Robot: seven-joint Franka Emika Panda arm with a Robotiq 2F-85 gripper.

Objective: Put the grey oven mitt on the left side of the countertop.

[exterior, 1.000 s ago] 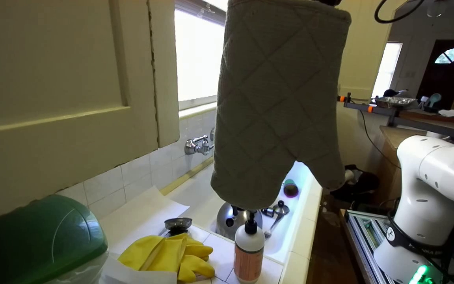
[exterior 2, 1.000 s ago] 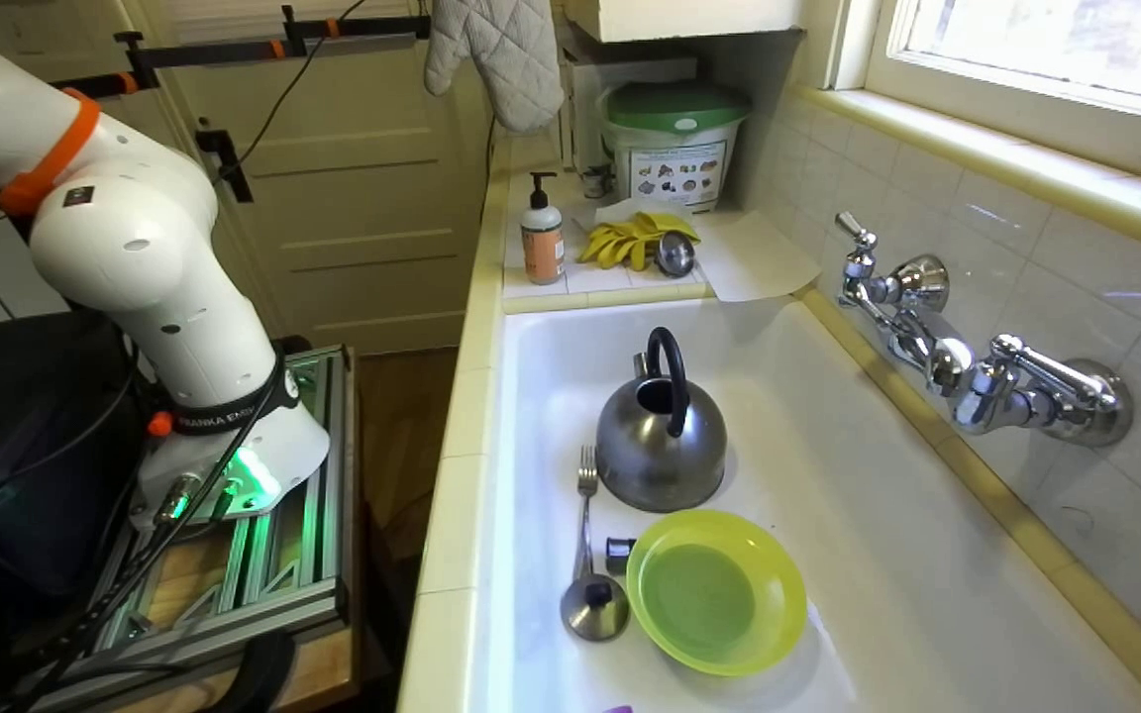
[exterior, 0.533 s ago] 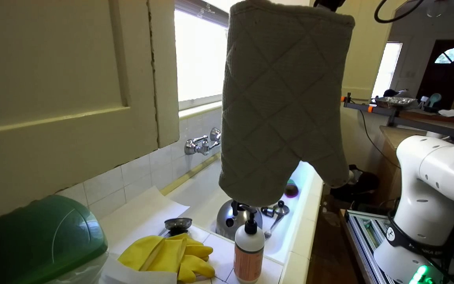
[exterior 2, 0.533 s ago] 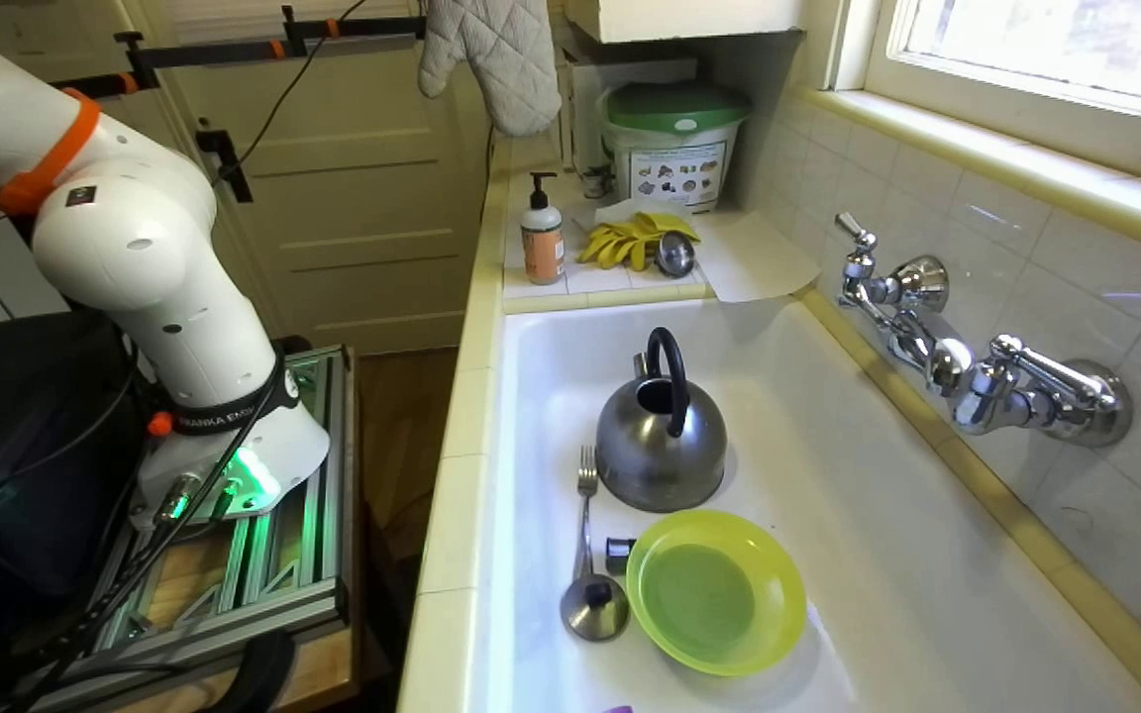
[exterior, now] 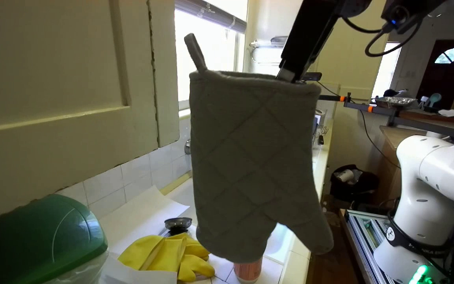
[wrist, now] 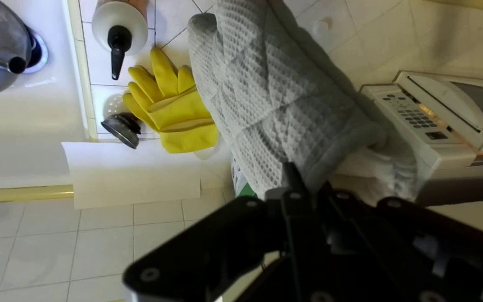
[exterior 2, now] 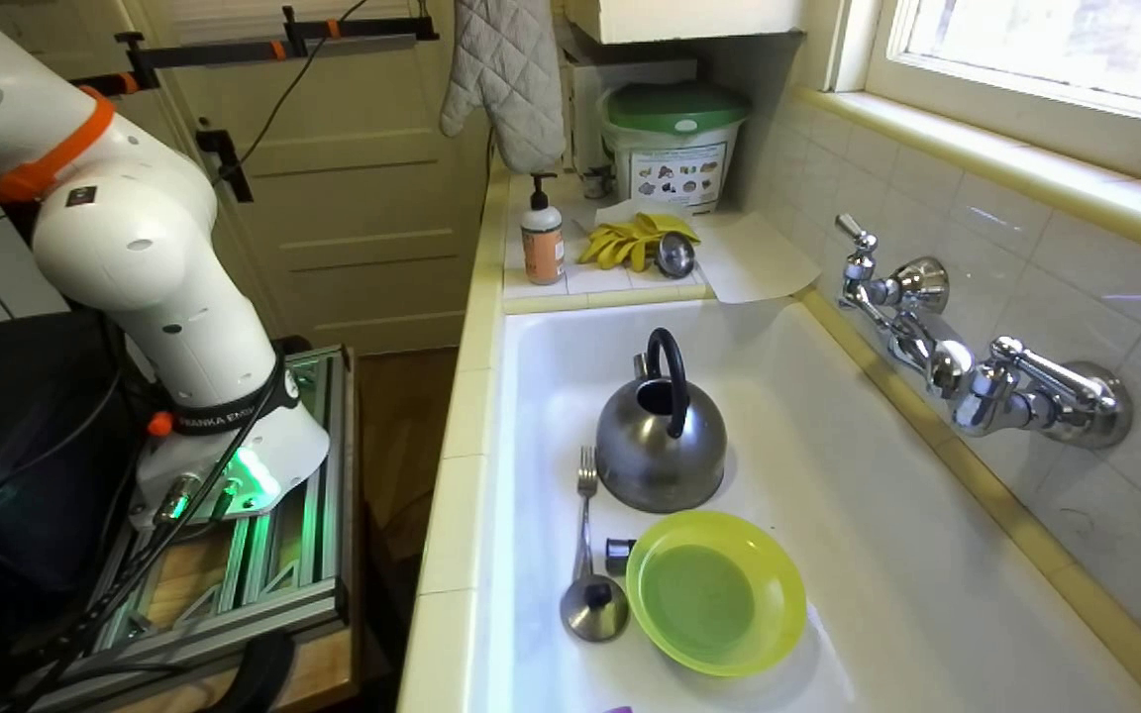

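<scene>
The grey quilted oven mitt (exterior: 254, 157) hangs in the air, fingers down, with its thumb towards the arm's base. It shows in both exterior views, cut off at the top in an exterior view (exterior 2: 511, 84). My gripper (exterior: 290, 75) comes down from above and is shut on the mitt's cuff edge, on the side away from its hanging loop (exterior: 195, 53). In the wrist view the gripper (wrist: 310, 180) pinches the cuff of the mitt (wrist: 279, 96), whose opening shows to the right. The tiled countertop (exterior 2: 580, 287) lies below the mitt.
On the countertop stand a soap bottle (exterior 2: 543, 248), yellow gloves (exterior 2: 620, 243), a strainer (exterior 2: 675, 255), white paper (exterior 2: 759, 257) and a green-lidded bin (exterior 2: 674, 149). A cupboard (exterior: 65, 79) overhangs the counter. The sink holds a kettle (exterior 2: 660, 456) and a yellow-green bowl (exterior 2: 719, 594).
The mitt has come down with my gripper, and its cuff, its loop and the gripper now show in an exterior view. The mitt now hides most of the soap bottle there.
</scene>
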